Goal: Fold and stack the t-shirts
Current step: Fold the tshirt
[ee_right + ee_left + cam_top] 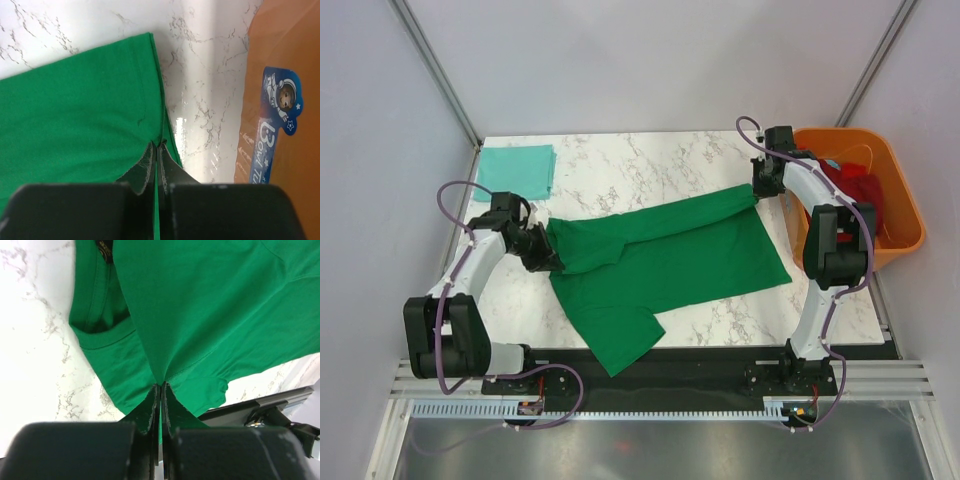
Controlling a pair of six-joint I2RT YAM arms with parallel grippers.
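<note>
A dark green t-shirt (660, 255) lies spread across the middle of the marble table (620, 160), its far edge lifted between my two grippers. My left gripper (546, 257) is shut on the shirt's edge beside the collar (102, 322); the cloth (200, 305) runs out from its closed fingertips. My right gripper (761, 186) is shut on the shirt's hem corner (100, 120) at the right. A pale teal t-shirt (515, 170) lies folded at the far left corner. Dark red t-shirts (852, 185) lie in the orange tub.
The orange plastic tub (905, 215) stands on the table's far right corner, close to my right arm; its wall with a blue sticker (280, 100) fills the right of the right wrist view. The table's near edge has a black rail (270, 407).
</note>
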